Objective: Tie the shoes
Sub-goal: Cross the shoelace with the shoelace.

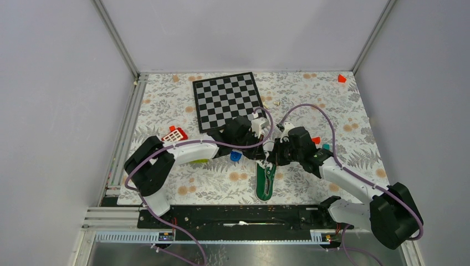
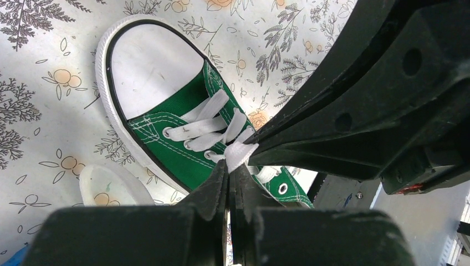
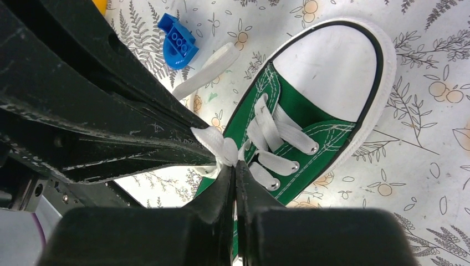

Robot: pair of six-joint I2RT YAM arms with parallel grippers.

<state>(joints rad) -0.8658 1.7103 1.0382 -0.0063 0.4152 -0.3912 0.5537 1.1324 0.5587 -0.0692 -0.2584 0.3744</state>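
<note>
The green sneaker lies on the counter between the arms; left hand and right hand each clamp tight on its white lace. Draw the ends apart evenly, without lifting it

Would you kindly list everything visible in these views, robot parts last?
shoe: one, green, white toe cap, near centre between the arms.
laces: white, on the shoe, pinched above it.
chessboard: one, black-and-white, far centre.
brick: one, blue, left of the shoe.
block: one, red-and-white, left of the chessboard.
red piece: one, far right corner.
red chip, teal chip: one each, beside the right arm.
lace loop: one, white, beside the shoe.
cloth: one, floral, covering the table.
left end effector: one, black, shut on laces.
right end effector: one, black, shut on laces.
</note>
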